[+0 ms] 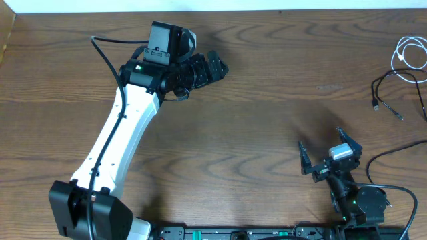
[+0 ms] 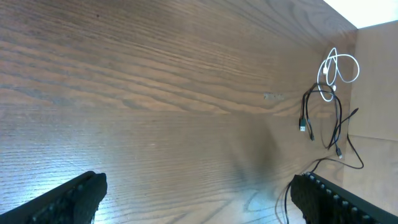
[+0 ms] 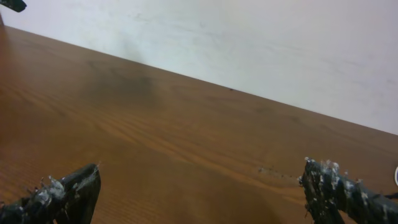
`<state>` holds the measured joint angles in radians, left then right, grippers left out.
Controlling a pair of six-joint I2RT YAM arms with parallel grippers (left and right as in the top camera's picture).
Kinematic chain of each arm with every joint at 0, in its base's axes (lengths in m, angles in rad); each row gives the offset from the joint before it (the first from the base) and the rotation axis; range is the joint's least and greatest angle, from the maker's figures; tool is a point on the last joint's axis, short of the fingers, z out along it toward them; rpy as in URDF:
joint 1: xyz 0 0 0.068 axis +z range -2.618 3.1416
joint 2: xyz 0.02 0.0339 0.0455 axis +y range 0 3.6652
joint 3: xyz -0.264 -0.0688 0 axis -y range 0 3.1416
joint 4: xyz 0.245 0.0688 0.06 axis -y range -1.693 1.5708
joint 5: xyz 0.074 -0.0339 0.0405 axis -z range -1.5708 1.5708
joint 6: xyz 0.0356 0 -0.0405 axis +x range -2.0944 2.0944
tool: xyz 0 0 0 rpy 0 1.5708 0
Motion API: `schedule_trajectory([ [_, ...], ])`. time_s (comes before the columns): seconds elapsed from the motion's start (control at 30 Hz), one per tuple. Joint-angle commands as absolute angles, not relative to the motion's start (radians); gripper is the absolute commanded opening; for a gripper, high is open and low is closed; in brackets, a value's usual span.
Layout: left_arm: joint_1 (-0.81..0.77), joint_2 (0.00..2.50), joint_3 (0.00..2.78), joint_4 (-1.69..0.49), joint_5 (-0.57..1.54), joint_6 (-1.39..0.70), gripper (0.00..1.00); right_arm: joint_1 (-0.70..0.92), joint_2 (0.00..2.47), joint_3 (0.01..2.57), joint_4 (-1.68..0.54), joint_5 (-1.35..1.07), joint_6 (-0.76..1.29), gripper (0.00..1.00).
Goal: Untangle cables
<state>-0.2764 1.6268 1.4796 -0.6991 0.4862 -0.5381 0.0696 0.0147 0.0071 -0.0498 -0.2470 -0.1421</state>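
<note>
1. Currently, the white cable (image 1: 409,53) and black cable (image 1: 385,93) lie beside each other at the right edge of the table (image 1: 260,113), well apart from both grippers.
2. Left gripper (image 1: 217,67): fingers spread wide, grasping nothing.
3. Right gripper (image 1: 319,137): likewise spread, empty.

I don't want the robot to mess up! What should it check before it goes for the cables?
1. Left gripper open, empty: ok.
2. Right gripper open, empty: ok.
3. White looped cable and thin black cable in sight: ok.
4. Cables apart: not ok, they seem to cross.
5. A gripper near them: not ok, both far off over the brown wooden table.
</note>
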Motion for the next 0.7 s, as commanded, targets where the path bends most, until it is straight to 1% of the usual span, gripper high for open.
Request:
schedule_trajectory([
  [0.0,-0.276,1.607,1.481,-0.699,0.473,-0.525,1.0,0.073,0.007,0.006,-0.056,-0.244,-0.132,0.99],
  [0.5,-0.276,1.579,1.481,-0.7,0.472,-0.524,1.0,0.073,0.007,0.006,-0.056,-0.244,-0.132,0.99],
  [0.67,-0.276,1.461,1.48,-0.72,0.245,-0.491,1.0,0.073,0.007,0.006,-0.056,-0.244,-0.132,0.99],
])
